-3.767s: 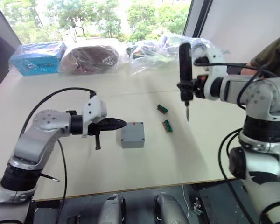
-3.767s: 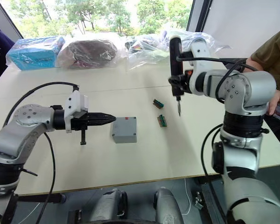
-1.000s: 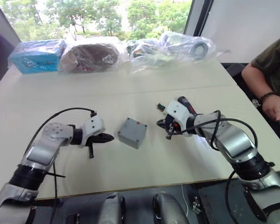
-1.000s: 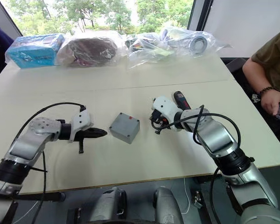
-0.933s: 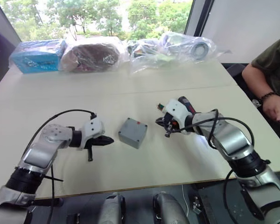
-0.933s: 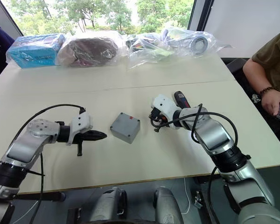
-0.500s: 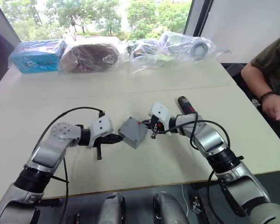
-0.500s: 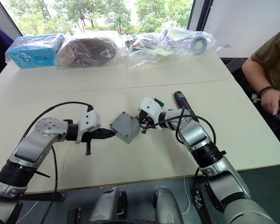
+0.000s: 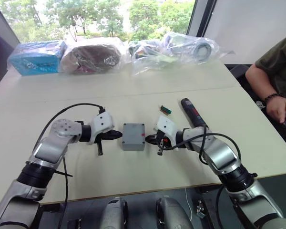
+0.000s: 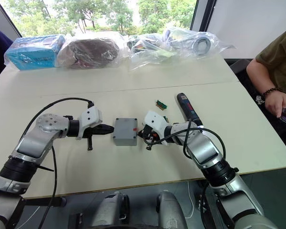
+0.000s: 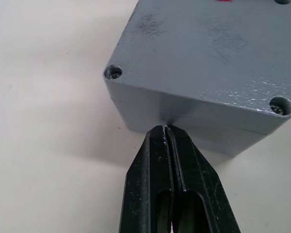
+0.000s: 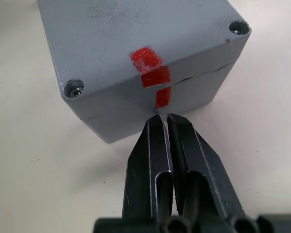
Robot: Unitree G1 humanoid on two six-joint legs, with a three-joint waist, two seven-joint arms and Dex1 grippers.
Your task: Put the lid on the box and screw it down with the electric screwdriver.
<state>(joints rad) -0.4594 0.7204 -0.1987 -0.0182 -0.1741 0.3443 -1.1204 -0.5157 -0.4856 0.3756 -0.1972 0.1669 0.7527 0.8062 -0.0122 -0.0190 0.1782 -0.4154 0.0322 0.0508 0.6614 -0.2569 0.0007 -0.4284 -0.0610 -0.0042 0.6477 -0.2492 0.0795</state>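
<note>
Pale tabletop (image 9: 133, 181) fills the middle of the frame, with windows and trees along the top edge and wrapped bundles lined up beneath them. At the upper left a blue packet (image 9: 36, 56) is seen, then a dark bundle in clear plastic (image 9: 91, 56), then more clear bags (image 9: 181, 47) toward the upper right.

At centre left the left gripper (image 9: 118, 135) is held low over the table, its two black fingers (image 11: 170, 160) pressed together on nothing, their tips just at the side wall of the box (image 9: 133, 136). The box sits at the centre of the frame with the lid (image 12: 136, 43) already seated on it; screws are visible in the corner holes and a red mark (image 12: 153, 73) crosses the seam. Just right of it the right gripper (image 9: 150, 139) is likewise closed and empty, its tips almost touching the opposite wall.

The box is judged light, rigid and smooth-sided, so it is likely to slide or turn if pushed from one side only; it is best steadied by its two opposite walls, below the seam.

Right of centre a small green piece (image 9: 165, 110) lies on the table, and beside it the electric screwdriver (image 9: 193, 112), free on the table and well clear of both grippers. At the right edge a person's hand (image 9: 279, 107) rests near the table, not in the way.
</note>
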